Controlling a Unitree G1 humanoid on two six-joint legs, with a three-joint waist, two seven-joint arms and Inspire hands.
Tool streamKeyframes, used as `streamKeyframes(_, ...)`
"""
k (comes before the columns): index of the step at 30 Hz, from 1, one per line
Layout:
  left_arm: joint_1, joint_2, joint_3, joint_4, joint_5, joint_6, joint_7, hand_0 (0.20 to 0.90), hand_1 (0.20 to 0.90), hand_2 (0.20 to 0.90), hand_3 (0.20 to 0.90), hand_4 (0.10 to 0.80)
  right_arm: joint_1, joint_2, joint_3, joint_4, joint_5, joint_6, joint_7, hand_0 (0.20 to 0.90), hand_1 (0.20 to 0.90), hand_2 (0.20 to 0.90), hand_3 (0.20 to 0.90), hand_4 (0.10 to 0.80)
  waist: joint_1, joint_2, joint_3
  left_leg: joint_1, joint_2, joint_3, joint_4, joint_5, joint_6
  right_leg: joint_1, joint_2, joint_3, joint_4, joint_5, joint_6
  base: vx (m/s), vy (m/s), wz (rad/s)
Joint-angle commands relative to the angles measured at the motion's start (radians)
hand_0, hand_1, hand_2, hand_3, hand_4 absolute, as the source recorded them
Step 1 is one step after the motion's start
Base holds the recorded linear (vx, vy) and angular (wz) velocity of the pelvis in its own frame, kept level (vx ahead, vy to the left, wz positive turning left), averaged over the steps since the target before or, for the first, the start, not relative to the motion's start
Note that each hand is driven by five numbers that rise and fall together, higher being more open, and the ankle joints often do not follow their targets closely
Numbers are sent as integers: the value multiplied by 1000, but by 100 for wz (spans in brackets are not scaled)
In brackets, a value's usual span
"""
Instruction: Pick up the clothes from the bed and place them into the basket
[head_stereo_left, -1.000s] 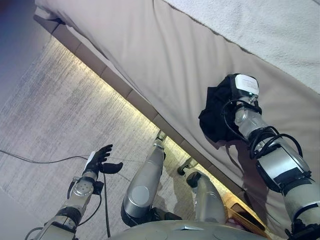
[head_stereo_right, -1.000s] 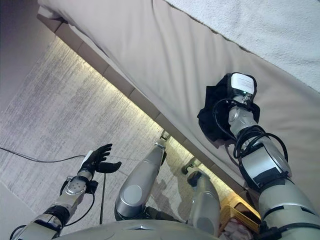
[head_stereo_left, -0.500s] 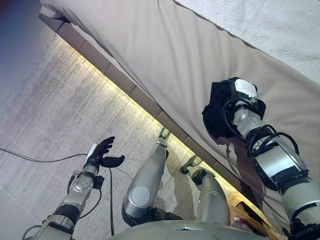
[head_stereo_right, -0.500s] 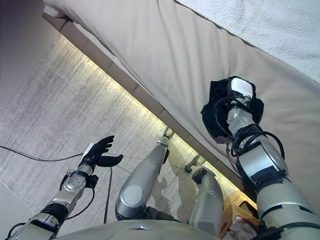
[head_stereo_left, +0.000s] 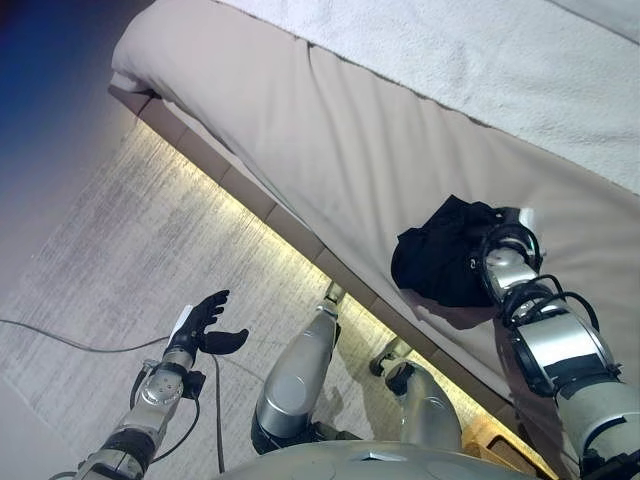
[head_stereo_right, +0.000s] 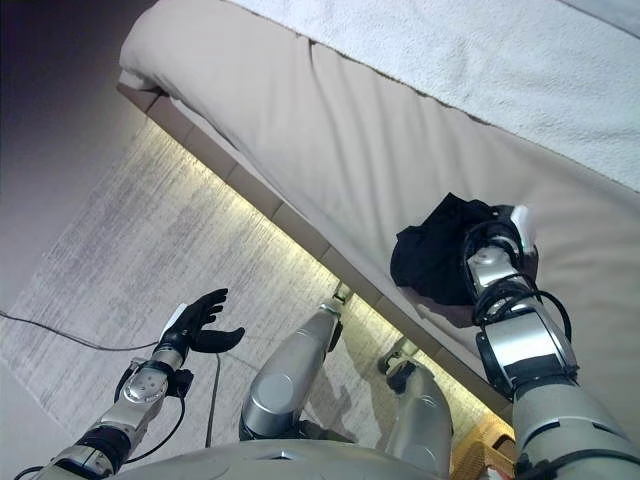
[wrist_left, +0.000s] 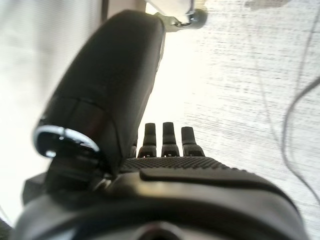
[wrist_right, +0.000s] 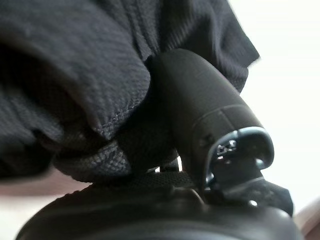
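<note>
A black garment (head_stereo_left: 442, 263) lies bunched on the tan side of the bed (head_stereo_left: 330, 130), close to its lower edge. The right hand (head_stereo_right: 497, 240) is buried in the garment's right side; in the right wrist view the cloth (wrist_right: 85, 75) is gathered against the thumb (wrist_right: 205, 110), which presses into its folds, so the hand is grasping the garment. A white blanket (head_stereo_left: 520, 60) covers the bed farther up. The left hand (head_stereo_left: 205, 322) hangs over the grey carpet (head_stereo_left: 110, 260), well apart from the bed, fingers straight and holding nothing. A corner of a yellow basket (head_stereo_left: 492, 443) shows low on the right, below the bed's edge.
</note>
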Motion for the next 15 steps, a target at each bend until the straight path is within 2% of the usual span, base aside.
streamKeyframes(1, 87, -23, 18, 61, 27, -101, 18, 900, 900, 900, 900, 800, 80, -77, -109, -54, 400, -238, 230, 300, 300, 300, 200, 100, -42, 6, -59, -35, -6, 50, -20, -14, -8, 41, 65, 20, -113, 93, -9, 29, 105, -10)
streamKeyframes(4, 109, -70, 33, 135, 54, -160, 20, 900, 900, 900, 900, 800, 138, -24, -209, -82, 696, -239, 500, 300, 300, 300, 200, 100, -67, 11, -95, 21, 16, 68, -72, -7, -16, 80, 74, 44, -142, 82, -7, 20, 103, -25)
streamKeyframes(8, 142, -122, 44, 228, 94, -228, 40, 900, 900, 900, 900, 800, 236, 51, -269, -173, 983, -143, 791, 300, 300, 300, 200, 100, -102, -2, -154, 107, 35, 98, -151, 6, -26, 147, 82, 70, -197, 76, -2, 30, 79, -21)
streamKeyframes(13, 196, -172, 48, 295, 143, -283, 78, 900, 900, 900, 900, 800, 367, 154, -292, -368, 1156, -64, 1008, 300, 300, 300, 200, 100, -146, -22, -226, 188, 51, 131, -241, 31, -35, 213, 84, 101, -285, 111, 14, 10, 45, -11)
streamKeyframes(15, 208, -181, 48, 307, 155, -291, 89, 900, 900, 900, 900, 800, 398, 186, -282, -448, 1199, -62, 1050, 300, 300, 300, 200, 100, -159, -29, -247, 211, 55, 140, -264, 38, -37, 230, 87, 114, -305, 119, 18, 0, 17, -17)
